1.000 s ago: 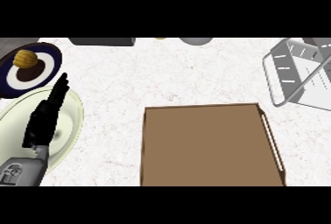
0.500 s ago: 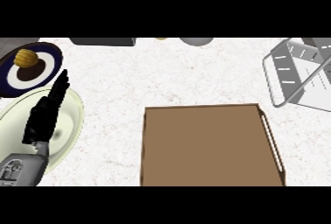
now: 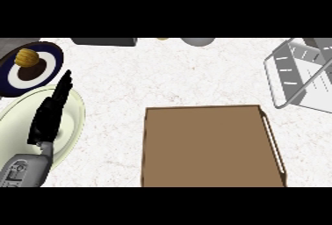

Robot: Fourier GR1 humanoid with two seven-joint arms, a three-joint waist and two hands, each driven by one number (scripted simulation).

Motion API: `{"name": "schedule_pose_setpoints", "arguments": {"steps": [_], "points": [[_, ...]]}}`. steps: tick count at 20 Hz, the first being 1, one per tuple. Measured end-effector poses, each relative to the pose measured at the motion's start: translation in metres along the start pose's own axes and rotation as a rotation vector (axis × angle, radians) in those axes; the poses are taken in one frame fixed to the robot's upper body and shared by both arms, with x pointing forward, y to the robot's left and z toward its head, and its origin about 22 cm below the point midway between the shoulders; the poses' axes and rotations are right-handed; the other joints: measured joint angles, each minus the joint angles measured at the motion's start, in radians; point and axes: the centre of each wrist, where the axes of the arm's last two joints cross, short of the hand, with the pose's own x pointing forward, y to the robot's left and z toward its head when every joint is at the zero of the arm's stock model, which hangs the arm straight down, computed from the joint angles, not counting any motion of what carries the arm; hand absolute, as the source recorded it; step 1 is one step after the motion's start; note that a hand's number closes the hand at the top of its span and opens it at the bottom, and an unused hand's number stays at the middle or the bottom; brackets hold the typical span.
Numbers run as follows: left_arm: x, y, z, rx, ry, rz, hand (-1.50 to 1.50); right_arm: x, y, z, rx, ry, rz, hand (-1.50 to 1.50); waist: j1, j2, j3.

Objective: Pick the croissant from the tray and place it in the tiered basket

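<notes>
Movement is barely registered at the left of the frame: the left hand (image 3: 48, 118) is seen a shade higher than half a second ago, its fingertips carried a little towards the upper right. Its fingers are held straight and close together, nothing is gripped, and it is stretched over the pale plate (image 3: 76, 110).

Just beyond the fingertips, in the upper left corner, the dark plate (image 3: 53, 58) is found, and on it a golden ridged pastry, taken to be the croissant (image 3: 27, 57). The tray (image 3: 207, 145), lower centre, is shown bare; no croissant is seen on it, so the pick is judged to be due from the dark plate instead.

The basket (image 3: 298, 74) is parked at the upper right edge, well apart from the croissant, with the whole counter (image 3: 162, 74) between them. The right hand is not caught in view at all.

The slight creep is read as the opening of a reach: the croissant is not yet touched, and nothing is lifted. A long carry across the frame is expected once the pastry is taken.
</notes>
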Motion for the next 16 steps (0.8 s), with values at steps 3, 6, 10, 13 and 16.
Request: {"name": "schedule_pose_setpoints", "arguments": {"steps": [3,6,10,13,16], "points": [[0.0,0.002,0.0,-0.004,-0.007,0.0,0.0,-0.012,0.006,0.004,0.049,0.045,-0.043,-1.5,-0.001,0.0,0.001],[-0.002,0.0,0.002,-0.003,-0.004,-0.004,0.0,-0.018,0.011,0.006,0.051,0.052,-0.109,-1.5,-0.004,0.0,0.003],[0.0,-0.003,0.0,-0.002,-0.009,0.001,0.0,-0.029,0.017,0.01,-0.006,0.05,-0.22,-1.5,-0.004,0.003,0.006],[-0.005,0.001,-0.001,0.003,-0.004,0.0,0.0,-0.03,0.012,0.01,-0.064,0.038,-0.287,-1.5,-0.004,0.005,0.008],[-0.006,0.003,0.002,-0.003,-0.003,-0.002,0.0,-0.03,-0.004,0.01,-0.126,0.042,-0.333,-1.5,0.0,0.007,0.009]]}}
